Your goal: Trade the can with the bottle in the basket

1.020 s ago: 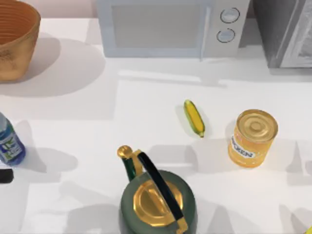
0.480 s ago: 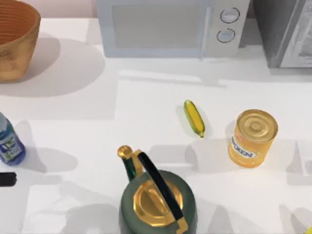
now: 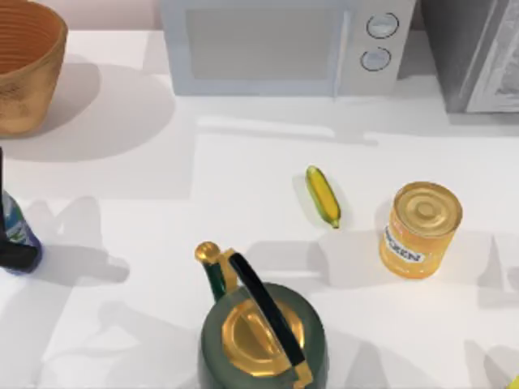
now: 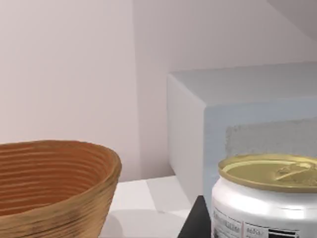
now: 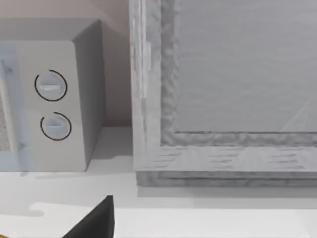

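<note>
Shifted since 1 s ago: left pincer, from lower on the worktop's left edge up against the base of the bottle. Now dark over the bottle's foot. Spread or pressed together, can't tell. Everything else as before.

Nearest, bottom centre of top view: green and gold kettle, upright, black handle arched over gold lid, spout toward far-left.

Next back, at far left edge: the bottle, blue w/ white-green label, cut off by the frame, well apart from the kettle.

Right of centre: big orange-yellow can, gold lid up. Corn cob lying flat just to its left, not touching.

Left wrist view, close up: the can upright, white body, pale gold top, small black print. Dark part of the left pincer just beside it. Basket off to one side w/ bare worktop between, so can outside basket. Whether can is gripped, can't tell.

Far left corner in top view: same basket, tan outside, orange ribbed inside, well apart from the bottle.

Far edge, centre: microwave w/ two round dials. Grey framed box beside it at far right.

Right pincer – a dark part low in right wrist view, facing microwave dials and the grey box. State can't tell.
</note>
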Controlling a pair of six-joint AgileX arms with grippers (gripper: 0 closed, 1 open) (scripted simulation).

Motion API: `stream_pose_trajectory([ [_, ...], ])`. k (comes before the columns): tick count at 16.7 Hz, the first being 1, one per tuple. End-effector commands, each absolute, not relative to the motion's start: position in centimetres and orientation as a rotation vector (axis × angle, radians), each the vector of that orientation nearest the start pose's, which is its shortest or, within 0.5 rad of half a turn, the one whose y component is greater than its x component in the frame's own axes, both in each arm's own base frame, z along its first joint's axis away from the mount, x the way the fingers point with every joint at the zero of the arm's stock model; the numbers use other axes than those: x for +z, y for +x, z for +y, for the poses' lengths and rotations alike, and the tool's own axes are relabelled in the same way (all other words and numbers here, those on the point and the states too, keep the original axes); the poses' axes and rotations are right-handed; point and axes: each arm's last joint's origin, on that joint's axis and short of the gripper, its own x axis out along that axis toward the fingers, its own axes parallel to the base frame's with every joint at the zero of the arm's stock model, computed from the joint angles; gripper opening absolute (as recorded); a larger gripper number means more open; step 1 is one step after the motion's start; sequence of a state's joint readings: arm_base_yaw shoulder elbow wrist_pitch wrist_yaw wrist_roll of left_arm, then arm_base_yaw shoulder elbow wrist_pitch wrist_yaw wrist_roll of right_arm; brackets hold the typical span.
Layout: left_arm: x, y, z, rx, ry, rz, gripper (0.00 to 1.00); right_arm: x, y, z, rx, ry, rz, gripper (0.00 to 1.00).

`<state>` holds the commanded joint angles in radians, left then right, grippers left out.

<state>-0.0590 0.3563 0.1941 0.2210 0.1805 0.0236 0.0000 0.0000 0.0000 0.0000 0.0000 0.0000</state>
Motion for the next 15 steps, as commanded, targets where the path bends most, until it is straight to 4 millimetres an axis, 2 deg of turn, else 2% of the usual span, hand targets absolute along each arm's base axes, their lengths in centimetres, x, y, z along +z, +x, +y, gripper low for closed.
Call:
stream_pose_trajectory([
  [4, 25.6, 16.6, -3.0, -0.457, 0.037, -0.104, 0.00, 16.0, 10.6, -0.1, 0.000, 0.000, 0.000, 1.00],
  [8, 27.3, 22.9, -5.5, -0.703, 0.052, -0.131, 0.00, 16.0, 10.6, -0.1, 0.000, 0.000, 0.000, 1.00],
  [11, 26.2, 28.4, -8.0, -0.891, 0.058, -0.133, 0.00, 16.0, 10.6, -0.1, 0.000, 0.000, 0.000, 1.00],
  [13, 24.0, 31.9, -9.8, -1.013, 0.057, -0.125, 0.00, 16.0, 10.6, -0.1, 0.000, 0.000, 0.000, 1.00],
  [15, 20.9, 34.9, -11.7, -1.132, 0.053, -0.110, 0.00, 16.0, 10.6, -0.1, 0.000, 0.000, 0.000, 1.00],
])
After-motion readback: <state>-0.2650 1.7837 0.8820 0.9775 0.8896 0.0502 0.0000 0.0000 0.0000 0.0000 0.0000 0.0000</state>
